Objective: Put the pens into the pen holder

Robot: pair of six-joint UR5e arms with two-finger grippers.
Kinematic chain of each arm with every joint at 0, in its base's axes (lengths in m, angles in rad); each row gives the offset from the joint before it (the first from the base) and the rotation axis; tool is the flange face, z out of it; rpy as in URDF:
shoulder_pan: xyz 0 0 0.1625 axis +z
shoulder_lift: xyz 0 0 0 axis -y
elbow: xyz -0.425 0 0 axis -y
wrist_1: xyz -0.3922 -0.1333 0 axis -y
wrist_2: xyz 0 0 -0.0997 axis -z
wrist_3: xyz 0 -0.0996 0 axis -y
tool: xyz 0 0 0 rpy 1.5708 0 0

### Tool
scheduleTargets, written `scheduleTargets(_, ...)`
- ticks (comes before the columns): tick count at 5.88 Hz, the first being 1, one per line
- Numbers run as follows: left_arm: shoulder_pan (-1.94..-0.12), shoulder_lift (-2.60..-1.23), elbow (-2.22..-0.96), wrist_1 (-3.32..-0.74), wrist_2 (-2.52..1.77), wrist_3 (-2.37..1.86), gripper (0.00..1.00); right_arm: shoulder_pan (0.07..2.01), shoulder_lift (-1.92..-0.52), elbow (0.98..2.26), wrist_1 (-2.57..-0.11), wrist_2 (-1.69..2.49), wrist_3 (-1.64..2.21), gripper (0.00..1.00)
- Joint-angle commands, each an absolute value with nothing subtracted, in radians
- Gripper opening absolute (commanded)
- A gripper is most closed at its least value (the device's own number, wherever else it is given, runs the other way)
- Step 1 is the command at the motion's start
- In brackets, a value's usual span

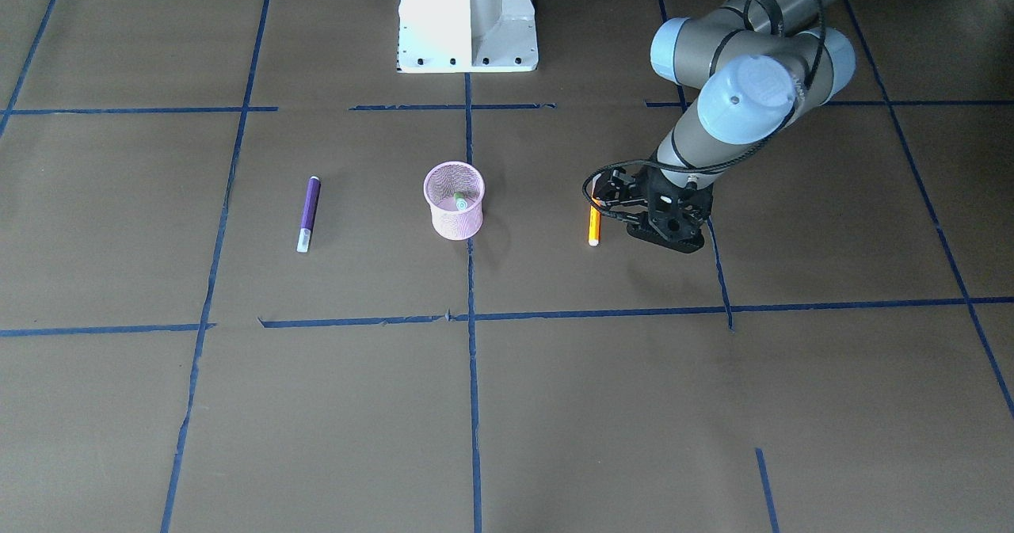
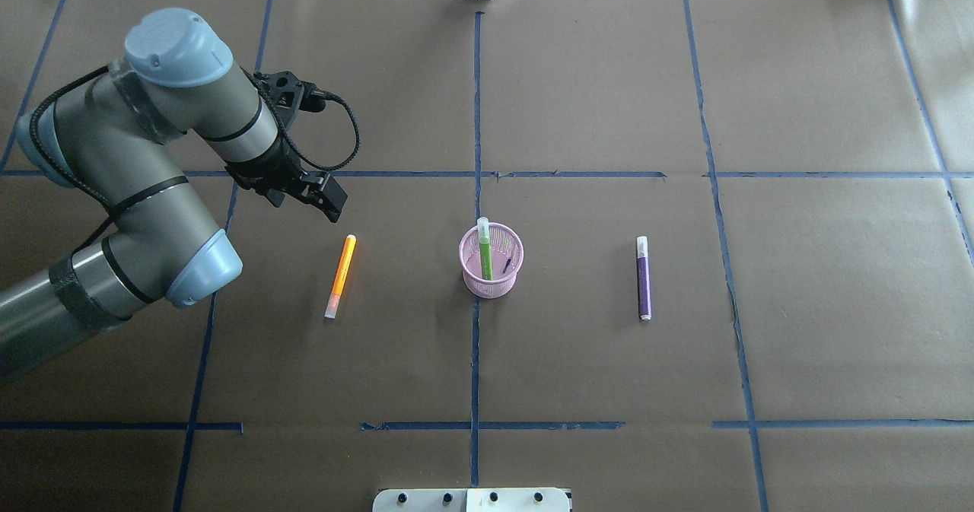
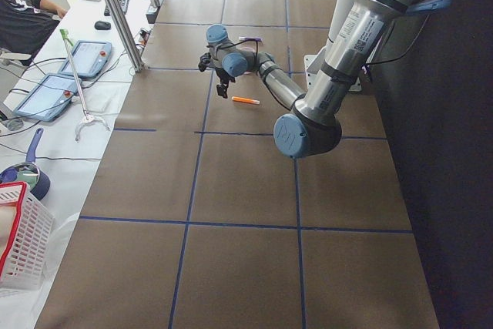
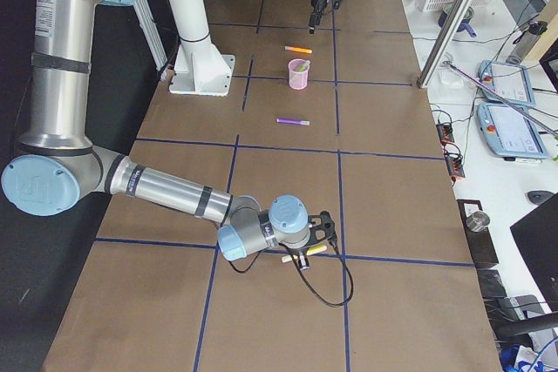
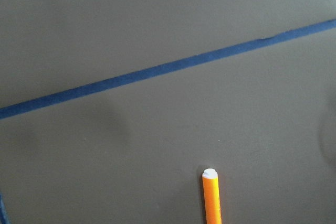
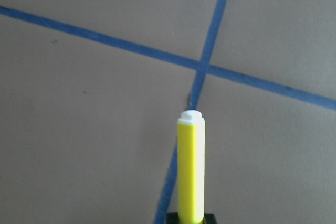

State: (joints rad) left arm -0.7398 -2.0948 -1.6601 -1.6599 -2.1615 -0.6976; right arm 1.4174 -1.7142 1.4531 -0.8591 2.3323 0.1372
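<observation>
Over the orange pen (image 2: 341, 276), my left gripper (image 2: 304, 195) hangs with its jaws spread and nothing between them.
That pen lies flat on the brown paper (image 2: 593, 345), not touching me. My right gripper (image 4: 314, 246), well apart by a crossing of blue tape lines (image 6: 205, 66), is clamped on the yellow pen (image 6: 190, 166), which sticks straight out. The green pen (image 2: 485, 257) stands inside the pink pen holder (image 2: 491, 289); the purple pen (image 2: 644, 278) lies flat on the holder's other side.
</observation>
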Motion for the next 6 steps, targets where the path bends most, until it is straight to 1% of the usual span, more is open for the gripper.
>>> scheduleTargets(1, -0.639, -2.092, -1.667, -1.658, -2.017, -0.689, 1.00, 1.413, -1.701, 1.612, -0.862, 2.335, 0.233, 0.03)
scheduleTargets(2, -0.623, -2.088, -1.667, -1.658, -2.011, -0.689, 1.00, 1.358, -1.697, 1.685, -0.864, 2.329, 0.321, 0.03)
scheduleTargets(3, -0.609, -2.085, -1.654, -1.658, -2.010, -0.689, 1.00, 1.311, -1.636, 1.757, -0.864, 2.332, 0.459, 0.03)
scheduleTargets(5, -0.592, -2.074, -1.649, -1.658, -2.014, -0.689, 1.00, 1.150, -1.434, 1.796, -0.876, 2.249, 0.721, 0.01)
scheduleTargets(6, -0.583, -2.075, -1.641, -1.658, -2.014, -0.689, 1.00, 1.113, -1.381, 1.799, -0.885, 2.220, 0.767, 0.01)
